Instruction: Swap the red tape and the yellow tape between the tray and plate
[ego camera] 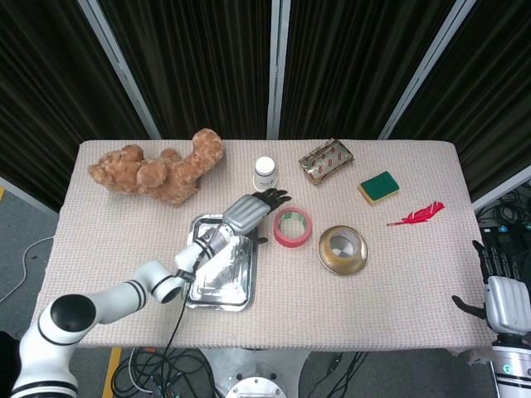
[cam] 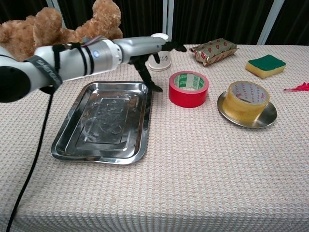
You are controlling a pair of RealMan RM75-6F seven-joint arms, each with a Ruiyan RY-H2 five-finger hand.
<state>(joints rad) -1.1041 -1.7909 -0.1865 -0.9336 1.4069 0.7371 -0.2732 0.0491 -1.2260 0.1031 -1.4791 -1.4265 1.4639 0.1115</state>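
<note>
The red tape [ego camera: 292, 227] [cam: 189, 88] lies flat on the table between the steel tray [ego camera: 221, 274] [cam: 105, 121] and the round plate [ego camera: 343, 251] [cam: 250, 115]. The yellow tape [ego camera: 342, 245] [cam: 247, 99] sits on the plate. The tray holds nothing. My left hand [ego camera: 250, 212] [cam: 153, 58] hovers above the tray's far right corner, fingers spread, holding nothing, just left of the red tape. My right hand [ego camera: 500, 290] rests at the right table edge in the head view, fingers apart and empty.
A brown teddy bear [ego camera: 158, 172] [cam: 63, 29] lies at the back left. A white cup [ego camera: 265, 173], a foil packet [ego camera: 325, 160] [cam: 215, 50], a green and yellow sponge [ego camera: 379, 186] [cam: 265, 65] and a red feather [ego camera: 416, 215] lie along the back and right.
</note>
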